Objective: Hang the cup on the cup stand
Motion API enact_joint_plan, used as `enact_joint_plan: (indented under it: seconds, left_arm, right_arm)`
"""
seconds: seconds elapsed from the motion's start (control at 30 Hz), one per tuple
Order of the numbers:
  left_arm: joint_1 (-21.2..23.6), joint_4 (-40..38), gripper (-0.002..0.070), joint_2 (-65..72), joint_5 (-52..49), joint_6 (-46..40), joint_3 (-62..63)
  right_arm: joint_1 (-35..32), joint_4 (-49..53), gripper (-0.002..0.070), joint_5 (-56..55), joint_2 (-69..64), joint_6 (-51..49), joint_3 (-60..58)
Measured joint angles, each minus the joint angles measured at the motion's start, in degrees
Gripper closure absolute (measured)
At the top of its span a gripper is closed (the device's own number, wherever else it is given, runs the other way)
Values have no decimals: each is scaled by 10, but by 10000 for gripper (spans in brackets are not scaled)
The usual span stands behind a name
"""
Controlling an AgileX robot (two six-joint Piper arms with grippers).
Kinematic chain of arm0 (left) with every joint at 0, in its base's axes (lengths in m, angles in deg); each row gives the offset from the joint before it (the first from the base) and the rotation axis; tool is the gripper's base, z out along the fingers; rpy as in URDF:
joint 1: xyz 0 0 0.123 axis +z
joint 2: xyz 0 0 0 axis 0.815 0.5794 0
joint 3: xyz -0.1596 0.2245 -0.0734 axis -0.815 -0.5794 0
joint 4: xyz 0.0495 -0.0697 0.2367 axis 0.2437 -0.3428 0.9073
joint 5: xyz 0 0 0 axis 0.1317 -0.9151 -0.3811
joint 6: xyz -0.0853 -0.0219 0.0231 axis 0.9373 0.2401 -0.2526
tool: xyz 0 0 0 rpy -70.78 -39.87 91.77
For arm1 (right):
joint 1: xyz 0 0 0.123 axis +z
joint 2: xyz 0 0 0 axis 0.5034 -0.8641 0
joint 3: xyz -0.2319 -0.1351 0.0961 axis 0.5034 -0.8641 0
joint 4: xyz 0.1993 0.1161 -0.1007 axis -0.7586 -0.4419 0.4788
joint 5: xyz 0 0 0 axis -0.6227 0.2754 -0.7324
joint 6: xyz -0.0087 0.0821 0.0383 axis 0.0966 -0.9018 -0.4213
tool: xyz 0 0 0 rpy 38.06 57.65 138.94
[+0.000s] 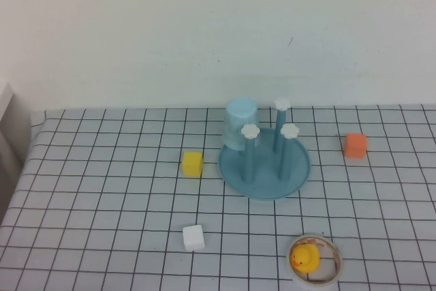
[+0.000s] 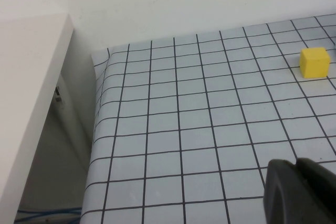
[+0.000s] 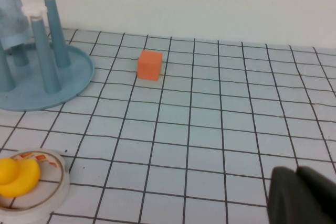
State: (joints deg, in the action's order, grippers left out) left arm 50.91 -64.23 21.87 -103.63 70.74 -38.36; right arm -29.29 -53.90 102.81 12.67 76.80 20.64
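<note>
The pale blue cup (image 1: 240,122) sits upside down over the back-left peg of the blue cup stand (image 1: 264,163), near the middle of the checked table. It also shows in the right wrist view, the cup (image 3: 11,17) on the cup stand (image 3: 50,92). Neither arm appears in the high view. My left gripper (image 2: 295,165) is shut, empty, over bare cloth near the table's left side. My right gripper (image 3: 295,173) is shut, empty, over the cloth well clear of the stand.
A yellow cube (image 1: 192,163) lies left of the stand, a white cube (image 1: 193,237) nearer the front, an orange cube (image 1: 355,145) to the right. A tape ring with a yellow duck (image 1: 314,258) sits at the front right. A white cabinet (image 2: 26,103) flanks the table's left edge.
</note>
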Motion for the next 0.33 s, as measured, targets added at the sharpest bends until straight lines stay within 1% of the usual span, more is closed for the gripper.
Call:
enact_joint_plan:
  seconds: [0.33]
  left_arm:
    - [0,0,676,0,0,0,0]
  right_arm:
    - [0,6,678,0,0,0,0]
